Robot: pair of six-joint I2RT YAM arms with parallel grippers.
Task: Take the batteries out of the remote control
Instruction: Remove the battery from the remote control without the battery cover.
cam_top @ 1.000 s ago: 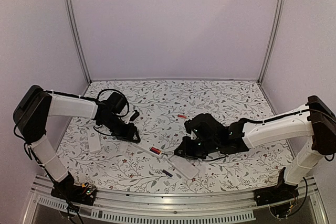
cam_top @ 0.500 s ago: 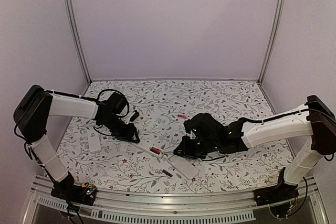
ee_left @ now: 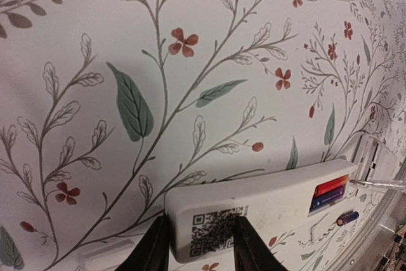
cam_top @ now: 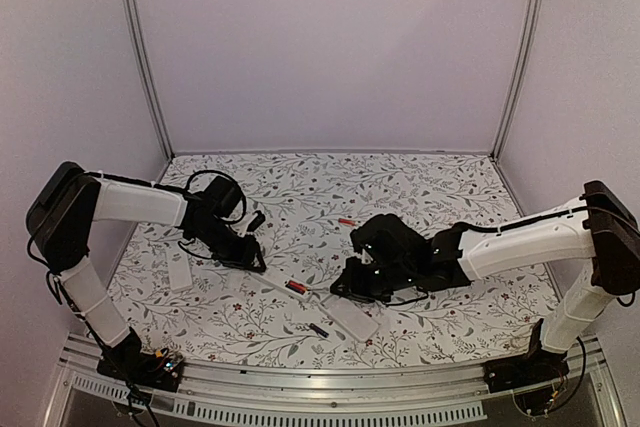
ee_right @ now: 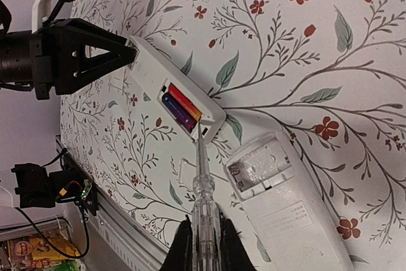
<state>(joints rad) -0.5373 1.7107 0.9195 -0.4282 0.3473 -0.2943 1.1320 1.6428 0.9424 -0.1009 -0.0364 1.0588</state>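
A white remote control [ee_left: 266, 211] lies on the floral table with its battery bay open. Two batteries [ee_right: 181, 107], one red and one purple, sit side by side in the bay. My left gripper [ee_left: 200, 236] is closing on the remote's QR-code end, one finger on each long side. My right gripper [ee_right: 203, 236] is shut on a clear stick-like tool [ee_right: 203, 182], whose metal tip rests at the near end of the bay by the batteries. In the top view the remote [cam_top: 285, 285] lies between the left gripper [cam_top: 255, 259] and the right gripper [cam_top: 345, 287].
A second white remote [ee_right: 279, 207] with an empty bay lies just right of the tool. A loose red battery [cam_top: 347, 221] lies farther back and a dark one [cam_top: 318, 330] near the front edge. A white cover piece [cam_top: 180, 275] lies at the left.
The right gripper with the tool has stayed still at the remote's bay. The left arm has stayed put on the remote.
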